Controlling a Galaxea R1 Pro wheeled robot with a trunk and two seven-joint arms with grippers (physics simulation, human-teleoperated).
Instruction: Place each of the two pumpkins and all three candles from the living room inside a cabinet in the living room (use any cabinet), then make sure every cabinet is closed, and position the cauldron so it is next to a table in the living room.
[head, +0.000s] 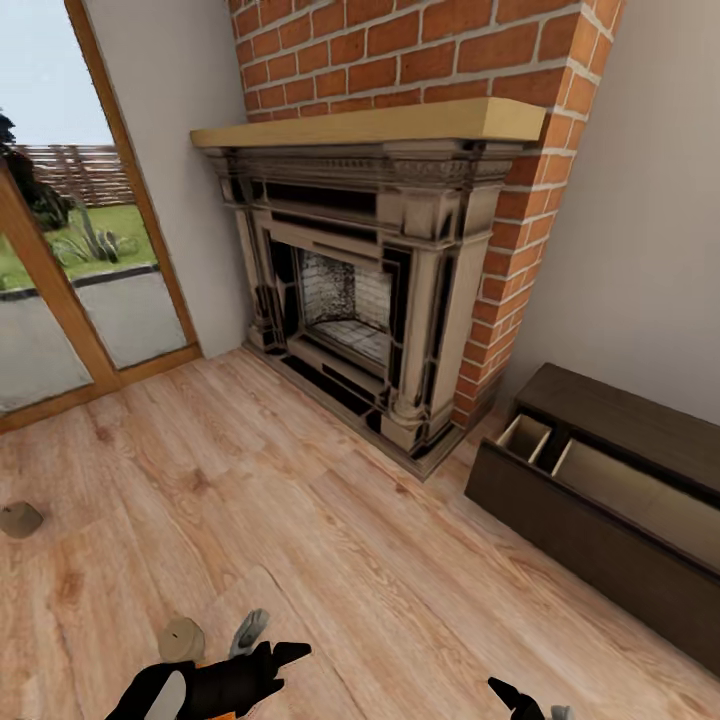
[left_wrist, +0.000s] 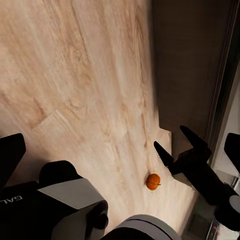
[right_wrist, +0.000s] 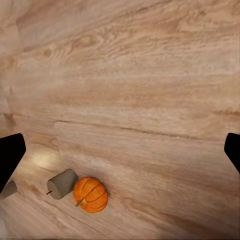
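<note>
The dark-brown cabinet (head: 590, 545) stands low at the right wall, its top drawer (head: 620, 490) pulled open and showing nothing inside. One beige candle (head: 20, 520) sits on the floor at far left, another candle (head: 182, 638) just left of my left gripper (head: 268, 642). My right gripper (head: 535, 703) peeks in at the bottom edge. An orange pumpkin (right_wrist: 91, 194) lies on the planks beside an upright candle (right_wrist: 62, 183). A small pumpkin (left_wrist: 153, 181) lies near the cabinet's (left_wrist: 190, 65) dark side. Both grippers (left_wrist: 122, 150) (right_wrist: 120, 150) are open and hold nothing. The cauldron and table are out of view.
A brick chimney with an ornate fireplace (head: 350, 300) and wooden mantel fills the back wall. A glass door (head: 60, 250) in a wood frame is at left. Wooden plank floor (head: 330, 520) stretches between them and the cabinet.
</note>
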